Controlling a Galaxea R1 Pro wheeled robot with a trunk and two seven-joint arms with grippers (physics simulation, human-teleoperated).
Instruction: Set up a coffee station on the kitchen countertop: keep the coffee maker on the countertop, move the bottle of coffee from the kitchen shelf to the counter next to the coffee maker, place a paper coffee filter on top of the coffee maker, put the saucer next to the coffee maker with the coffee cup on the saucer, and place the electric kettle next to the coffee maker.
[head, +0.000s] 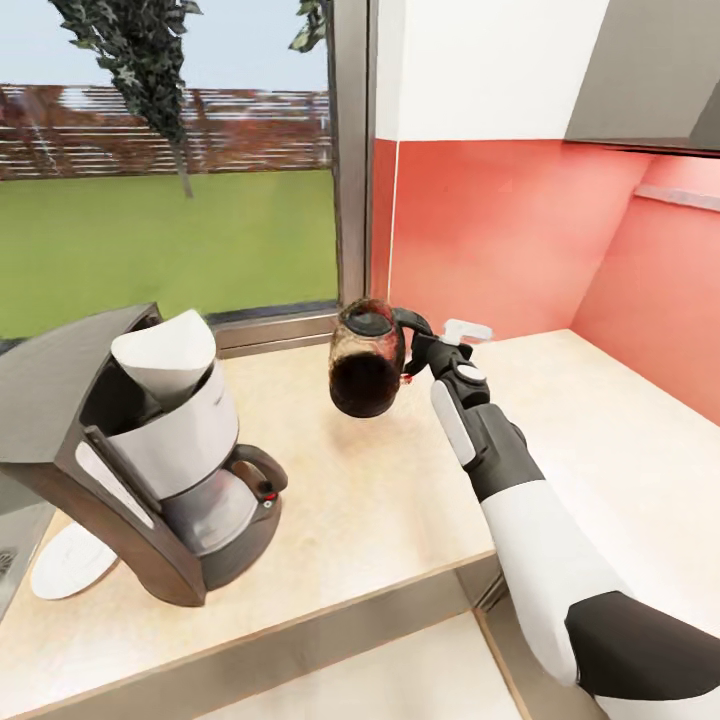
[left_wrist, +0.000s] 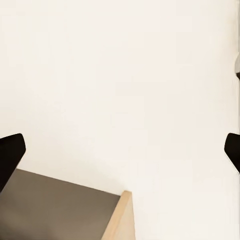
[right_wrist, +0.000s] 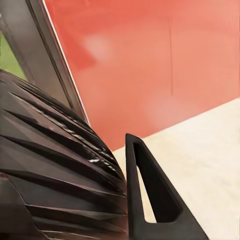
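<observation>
Smoky rounded glass electric kettle (head: 366, 372) pinched by black handle in my right pincer (head: 416, 352), hanging tilted above beige wood-look counter (head: 400, 500). Judgement: level first, then lower beside dark grey wedge-shaped coffee maker (head: 140, 450), clear of carafe. Left pincer (left_wrist: 120, 150) spread.

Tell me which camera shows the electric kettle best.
Head view: the whole electric kettle shows, held at its handle by the right gripper. The right wrist view gives a close, cropped piece of its dark body.

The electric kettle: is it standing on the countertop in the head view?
No. The electric kettle hangs tilted above the kitchen countertop, held at its handle by the right gripper.
</observation>
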